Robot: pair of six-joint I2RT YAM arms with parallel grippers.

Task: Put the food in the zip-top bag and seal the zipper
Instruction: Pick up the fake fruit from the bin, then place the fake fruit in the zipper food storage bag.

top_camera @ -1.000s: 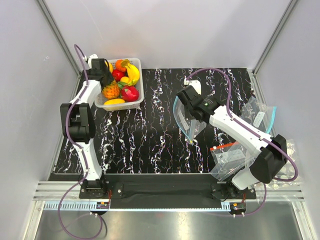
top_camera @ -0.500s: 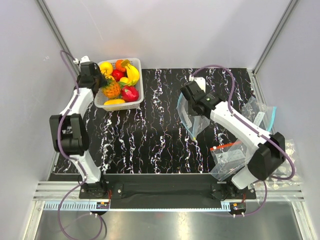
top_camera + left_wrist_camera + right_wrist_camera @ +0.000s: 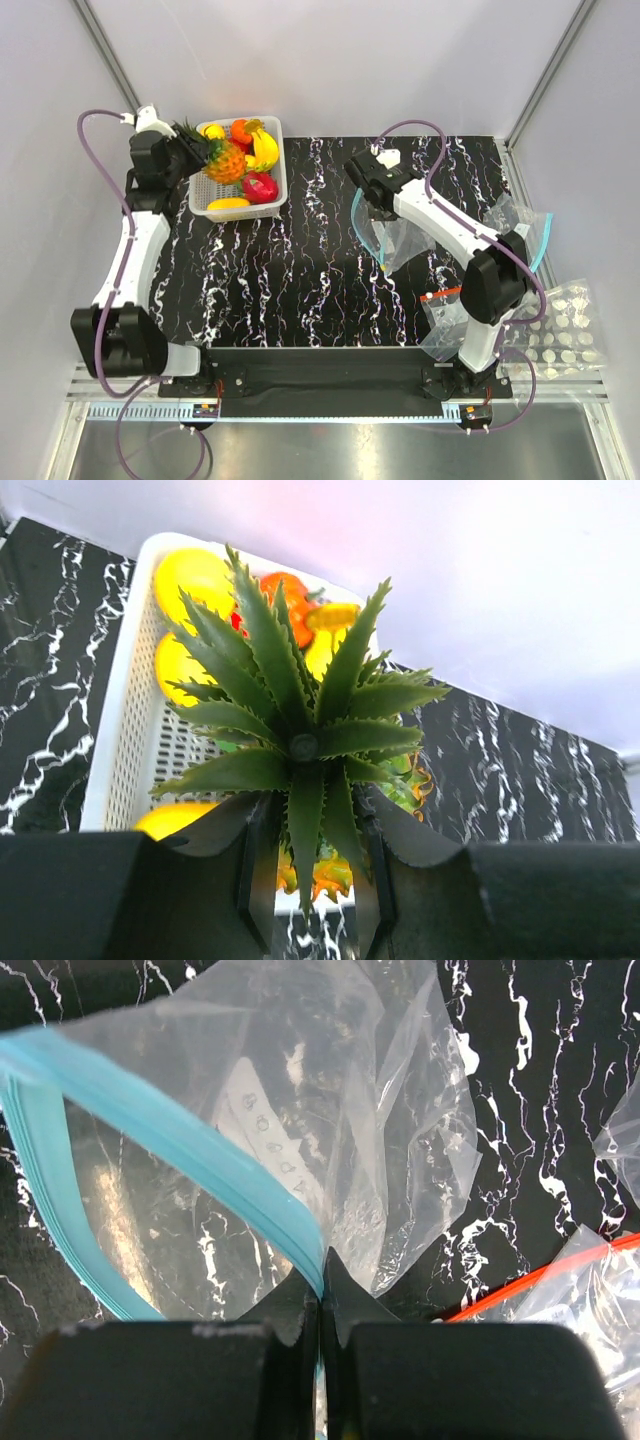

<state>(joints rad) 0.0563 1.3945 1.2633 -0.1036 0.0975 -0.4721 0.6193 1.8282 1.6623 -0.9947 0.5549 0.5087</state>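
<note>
My left gripper is shut on the green crown of the orange toy pineapple and holds it lifted over the white basket. The basket holds an orange fruit, a yellow mango-like fruit and other toy fruits. My right gripper is shut on the teal-blue zipper strip of the clear zip-top bag and holds it above the black mat with its mouth hanging open toward the left. In the right wrist view the bag spreads above the pinched point.
A clear bag with a red-orange strip lies on the mat near the right arm's base. Another clear bag with a blue strip lies at the right edge. A clear blister tray lies off the mat at the right. White walls close in the back and sides.
My left gripper has lifted the pineapple out of the basket and swung it left and back. My right gripper has carried the bag slightly back and left, its mouth wider open.
</note>
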